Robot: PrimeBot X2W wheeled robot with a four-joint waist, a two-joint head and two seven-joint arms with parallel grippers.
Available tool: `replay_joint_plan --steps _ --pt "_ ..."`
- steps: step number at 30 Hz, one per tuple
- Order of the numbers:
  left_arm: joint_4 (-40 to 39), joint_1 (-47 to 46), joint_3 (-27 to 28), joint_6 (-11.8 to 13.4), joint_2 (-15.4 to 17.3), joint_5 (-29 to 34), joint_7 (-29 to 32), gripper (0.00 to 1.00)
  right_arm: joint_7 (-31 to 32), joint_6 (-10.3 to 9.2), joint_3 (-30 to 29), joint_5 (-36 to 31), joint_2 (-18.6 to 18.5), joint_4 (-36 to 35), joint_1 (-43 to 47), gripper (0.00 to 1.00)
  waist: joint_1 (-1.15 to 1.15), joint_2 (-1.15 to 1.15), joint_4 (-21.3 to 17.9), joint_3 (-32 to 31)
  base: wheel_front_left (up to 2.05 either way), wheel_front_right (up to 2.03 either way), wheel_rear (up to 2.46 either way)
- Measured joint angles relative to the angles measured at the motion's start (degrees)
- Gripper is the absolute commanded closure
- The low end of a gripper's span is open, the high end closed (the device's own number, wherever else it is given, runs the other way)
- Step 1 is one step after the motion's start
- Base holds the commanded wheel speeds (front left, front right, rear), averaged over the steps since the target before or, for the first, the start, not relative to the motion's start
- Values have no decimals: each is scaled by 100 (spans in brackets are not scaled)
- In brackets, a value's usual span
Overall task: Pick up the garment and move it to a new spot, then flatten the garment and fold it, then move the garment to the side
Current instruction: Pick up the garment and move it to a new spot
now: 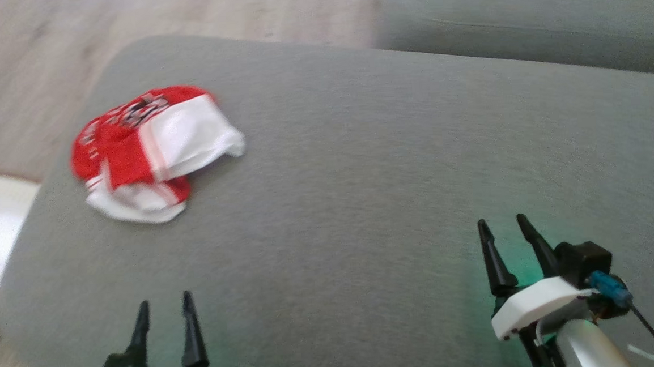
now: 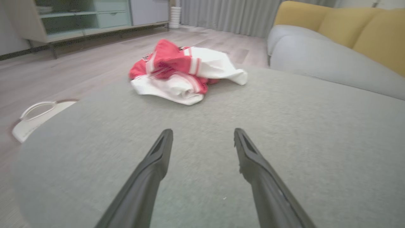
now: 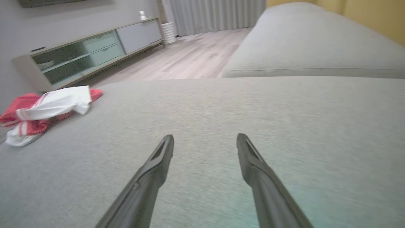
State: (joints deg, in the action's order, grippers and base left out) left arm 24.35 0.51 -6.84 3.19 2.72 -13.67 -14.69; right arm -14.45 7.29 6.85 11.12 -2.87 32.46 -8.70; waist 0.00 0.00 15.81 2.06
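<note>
The garment (image 1: 152,154), red and white, lies crumpled in a loose heap on the grey cushion (image 1: 360,176), near its far left corner as the head view shows it. A white part is folded over the red, and some dark print shows on the red cloth, too blurred to read. In the left wrist view the garment (image 2: 183,74) sits straight ahead of the left gripper (image 2: 203,130), well apart from its fingers. That left gripper (image 1: 165,299) stands open over the near edge of the cushion, holding nothing. The right gripper (image 1: 501,219) is open too and empty, over the bare right part of the cushion, far from the garment (image 3: 44,110), which appears at the left edge of the right gripper's (image 3: 205,135) own view. A second grey cushion (image 1: 521,18) adjoins the first at the back. Beyond lies a wooden floor (image 1: 39,31), with a white object (image 2: 34,117) beside the cushion, a low cabinet (image 2: 79,19) and a curtain (image 2: 227,15).
</note>
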Motion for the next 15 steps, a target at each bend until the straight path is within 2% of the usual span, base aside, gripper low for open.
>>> replay_joint_plan --steps 6,8,13,15 --pt "98 194 323 32 -1 -201 0 0 0 0 256 103 2 149 -23 0 0 0 839 87 0 0 0" --pt "142 283 475 -38 -4 -366 0 0 0 0 397 134 5 158 -59 0 0 0 1113 149 0 0 0" --pt "142 227 875 -207 -8 -422 0 0 0 0 539 135 8 147 -255 0 0 0 1188 327 0 0 0" --pt "145 64 1171 -409 -14 -619 0 0 0 0 625 32 8 97 -331 0 0 0 1115 427 0 0 0"
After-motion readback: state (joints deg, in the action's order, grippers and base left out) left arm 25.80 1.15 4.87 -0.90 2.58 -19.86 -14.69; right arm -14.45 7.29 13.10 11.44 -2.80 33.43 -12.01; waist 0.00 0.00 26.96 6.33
